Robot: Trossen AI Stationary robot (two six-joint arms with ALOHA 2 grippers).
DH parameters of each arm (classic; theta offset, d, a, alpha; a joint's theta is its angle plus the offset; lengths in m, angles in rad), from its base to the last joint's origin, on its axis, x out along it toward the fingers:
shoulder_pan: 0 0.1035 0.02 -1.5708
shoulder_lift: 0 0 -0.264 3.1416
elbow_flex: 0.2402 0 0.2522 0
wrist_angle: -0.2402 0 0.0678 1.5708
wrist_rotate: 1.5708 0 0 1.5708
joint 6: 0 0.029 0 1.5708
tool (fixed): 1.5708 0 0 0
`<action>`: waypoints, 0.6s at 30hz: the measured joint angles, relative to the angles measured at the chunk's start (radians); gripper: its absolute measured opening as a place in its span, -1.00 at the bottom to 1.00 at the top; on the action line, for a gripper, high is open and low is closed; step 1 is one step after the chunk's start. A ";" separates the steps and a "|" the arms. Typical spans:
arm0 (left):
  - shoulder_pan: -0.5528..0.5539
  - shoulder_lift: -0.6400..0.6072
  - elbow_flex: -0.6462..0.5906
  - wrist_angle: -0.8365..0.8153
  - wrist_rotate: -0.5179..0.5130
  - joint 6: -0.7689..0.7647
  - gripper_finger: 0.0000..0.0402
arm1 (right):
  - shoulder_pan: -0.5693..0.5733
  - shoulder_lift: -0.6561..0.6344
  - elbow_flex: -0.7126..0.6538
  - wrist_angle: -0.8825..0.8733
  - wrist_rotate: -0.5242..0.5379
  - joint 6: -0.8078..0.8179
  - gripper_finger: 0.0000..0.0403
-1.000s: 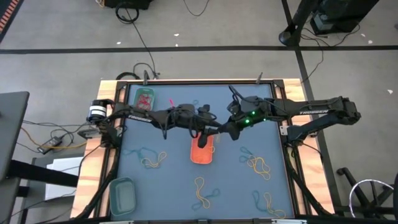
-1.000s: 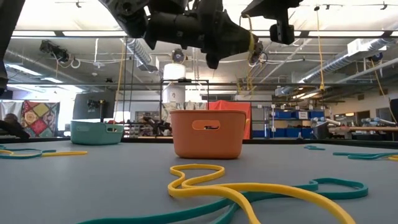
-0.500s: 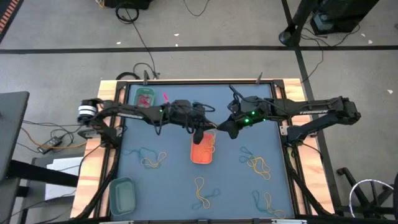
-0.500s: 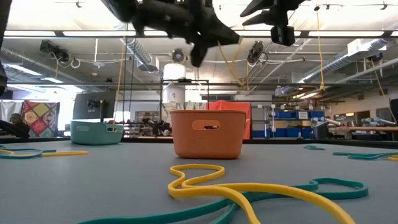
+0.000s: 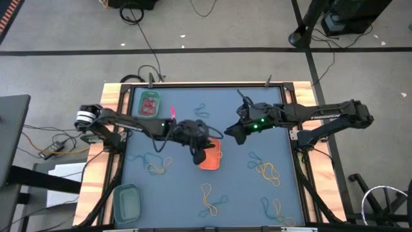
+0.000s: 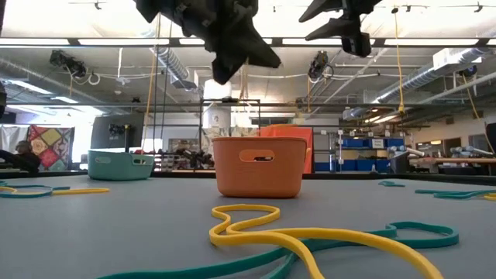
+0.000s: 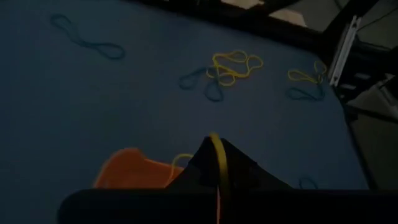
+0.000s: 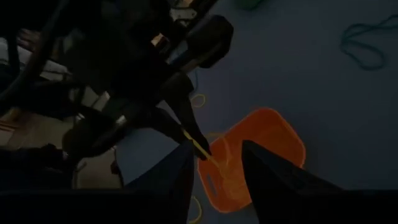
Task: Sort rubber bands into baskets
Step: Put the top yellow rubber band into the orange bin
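Note:
The orange basket [image 5: 212, 158] stands on the blue mat at mid-table. My left gripper [image 5: 199, 155] hangs over its left end, shut on a yellow rubber band [image 7: 217, 165]. My right gripper [image 5: 229, 137] hovers just beyond the basket's far right side, open with nothing between its fingers [image 8: 181, 177]. In the right wrist view my left gripper [image 8: 188, 138] shows above the orange basket [image 8: 273, 140]. The bright green basket [image 5: 149, 103], with red bands in it, sits at the far left. The teal basket [image 5: 127, 201] sits at the near left corner. My left gripper pinches the yellow band [image 8: 200, 149] between its two shut fingertips. The fingers slant down from the table's left. A short stretch of band [image 7: 219, 180] runs over the tips, and the band is lifted clear of the table above the orange basket.
Loose yellow and teal bands lie in clusters on the mat [image 5: 158, 164], [image 5: 265, 169], [image 5: 209, 200], [image 5: 277, 209], and a teal band [image 5: 201, 109] lies at the far side. In the low view a yellow band [image 6: 256, 225] lies before the orange basket [image 6: 259, 166].
The yellow band has passed from my right gripper to my left. My left gripper shut on it, my right gripper opened and let go. My left gripper then drew toward the near edge and tipped less steeply, over the orange basket's left end. My right gripper stayed in place.

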State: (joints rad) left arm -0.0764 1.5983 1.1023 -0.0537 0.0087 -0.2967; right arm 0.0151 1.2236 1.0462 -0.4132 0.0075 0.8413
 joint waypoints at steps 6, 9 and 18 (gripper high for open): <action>-0.019 0.050 0.000 -0.031 -0.020 -0.067 -0.95 | 0.080 0.004 0.000 -0.084 0.083 0.014 -0.27; -0.018 0.074 0.000 -0.056 -0.023 -0.128 -0.82 | 0.115 0.019 0.000 -0.144 0.111 0.042 -0.27; -0.016 0.084 -0.001 -0.115 -0.018 -0.219 -0.29 | 0.180 0.190 0.000 -0.177 0.050 0.185 -0.28</action>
State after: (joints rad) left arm -0.0921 1.6826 1.1015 -0.1692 -0.0097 -0.5159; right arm 0.1950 1.4141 1.0462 -0.5906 0.0572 1.0260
